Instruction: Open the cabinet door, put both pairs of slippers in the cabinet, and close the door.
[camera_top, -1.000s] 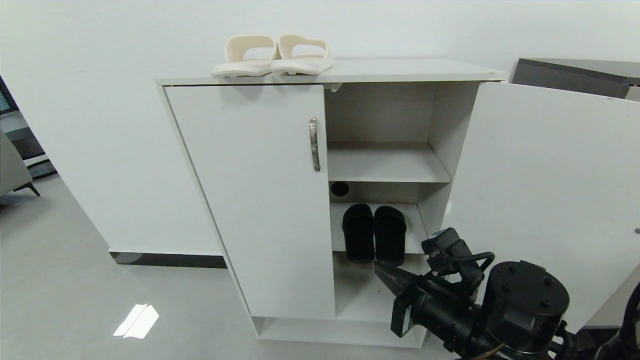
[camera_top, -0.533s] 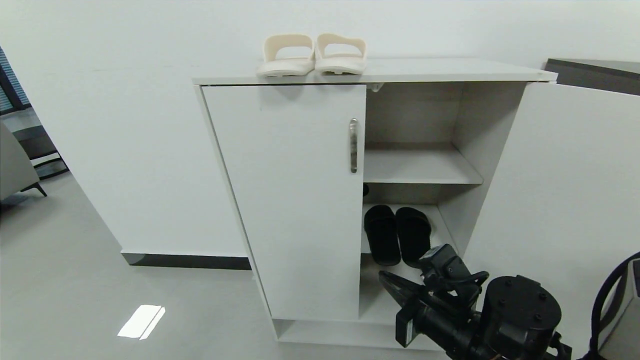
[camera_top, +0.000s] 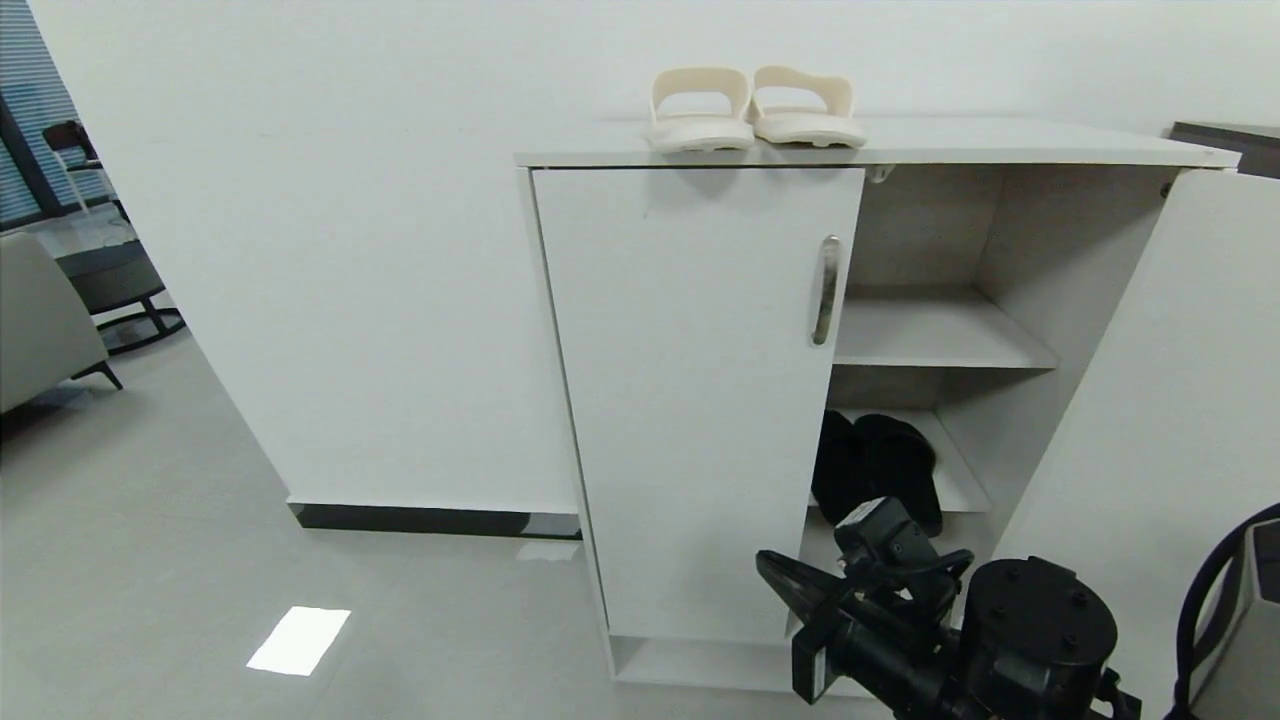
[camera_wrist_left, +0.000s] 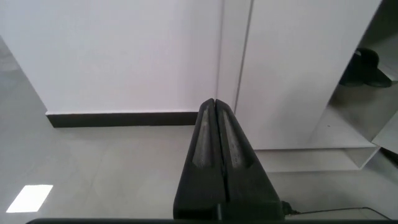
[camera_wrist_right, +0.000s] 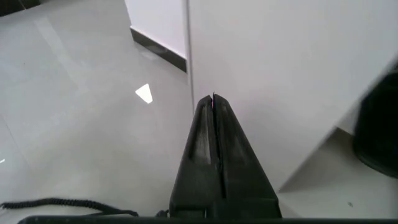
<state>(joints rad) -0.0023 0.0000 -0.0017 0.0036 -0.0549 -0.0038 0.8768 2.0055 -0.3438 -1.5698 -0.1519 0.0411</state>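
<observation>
Black slippers (camera_top: 880, 465) shelved, cream pair (camera_top: 755, 110) waiting atop the cabinet (camera_top: 1000, 137) — your left tool (camera_wrist_left: 214, 106) and right tool (camera_wrist_right: 213, 99) are pressed together, empty, free for it.

Office corner: a white wall (camera_top: 300, 250) meets a pale grey, glossy floor (camera_top: 150, 560) along a dark baseboard (camera_top: 430, 520). A bright patch of light (camera_top: 298, 640) lies on the floor, well apart from the baseboard. At the far left, a pale armchair (camera_top: 40, 330) on dark legs stands near a dark, low round piece, possibly a side table (camera_top: 115, 285). Behind them is a window with blinds (camera_top: 30, 120), and a dark chair (camera_top: 65, 135) stands beside it. At the far right, the top of a dark grey piece of furniture (camera_top: 1250, 138) sits against the wall. In the right wrist view, a thin black cable (camera_wrist_right: 56, 203) trails across the floor.
</observation>
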